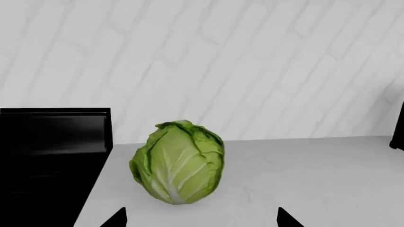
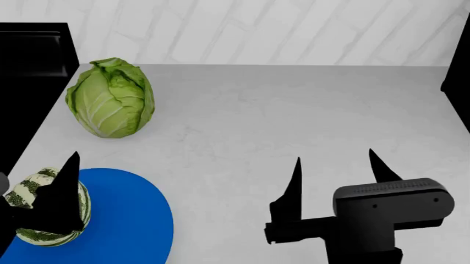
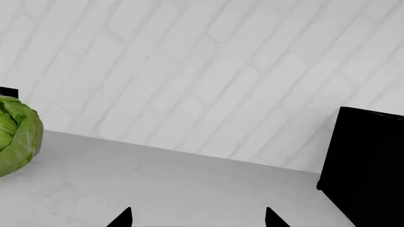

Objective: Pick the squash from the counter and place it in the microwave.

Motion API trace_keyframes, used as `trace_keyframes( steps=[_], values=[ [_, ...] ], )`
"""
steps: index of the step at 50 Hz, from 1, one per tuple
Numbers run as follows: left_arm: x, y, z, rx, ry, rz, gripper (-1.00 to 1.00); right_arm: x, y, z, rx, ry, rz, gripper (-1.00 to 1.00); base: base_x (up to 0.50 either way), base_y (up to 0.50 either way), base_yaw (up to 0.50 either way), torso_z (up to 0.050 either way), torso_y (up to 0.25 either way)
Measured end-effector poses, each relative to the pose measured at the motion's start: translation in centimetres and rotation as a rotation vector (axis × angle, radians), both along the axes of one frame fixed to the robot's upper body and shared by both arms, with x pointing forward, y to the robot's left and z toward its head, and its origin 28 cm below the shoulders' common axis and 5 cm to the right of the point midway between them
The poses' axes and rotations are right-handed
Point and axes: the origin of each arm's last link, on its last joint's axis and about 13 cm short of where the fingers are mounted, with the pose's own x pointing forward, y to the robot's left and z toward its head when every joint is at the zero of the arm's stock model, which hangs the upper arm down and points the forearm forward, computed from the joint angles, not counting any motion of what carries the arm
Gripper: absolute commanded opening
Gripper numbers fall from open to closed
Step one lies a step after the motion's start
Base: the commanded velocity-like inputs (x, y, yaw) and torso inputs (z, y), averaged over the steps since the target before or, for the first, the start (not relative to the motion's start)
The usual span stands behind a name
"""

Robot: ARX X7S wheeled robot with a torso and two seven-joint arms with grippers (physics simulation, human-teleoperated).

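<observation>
The striped green and cream squash (image 2: 29,190) lies on a blue plate (image 2: 129,220) at the near left of the white counter (image 2: 257,110). It shows only in the head view. One black finger (image 2: 65,192) of my left gripper stands in front of the squash and hides part of it; the other finger is out of that view. In the left wrist view the left gripper (image 1: 202,220) is open and empty, facing the cabbage (image 1: 179,161). My right gripper (image 2: 334,165) is open and empty over the counter's near right, also seen in the right wrist view (image 3: 198,218).
A light-green leafy cabbage (image 2: 110,99) stands at the counter's back left. The black stove top (image 2: 29,49) borders the counter on the left. A black appliance body (image 3: 369,175) stands at the right end, by the white brick wall (image 2: 257,27).
</observation>
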Motion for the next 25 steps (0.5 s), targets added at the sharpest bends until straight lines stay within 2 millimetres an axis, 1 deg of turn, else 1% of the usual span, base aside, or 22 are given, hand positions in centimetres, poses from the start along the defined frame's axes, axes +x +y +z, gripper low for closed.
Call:
trace_keyframes(
  steps=[15,25],
  values=[
    [-1.2,1.4,2.3,0.076,0.157,-0.044,1.00,0.1,0.1,-0.3,0.000,0.005,0.012,1.00,0.00,0.00,0.00,0.000,0.000],
    [-1.8,1.7,3.5,0.154,0.228,-0.114,1.00,0.0,0.2,-0.3,0.000,0.005,0.015,1.00,0.00,0.00,0.00,0.000,0.000]
  ],
)
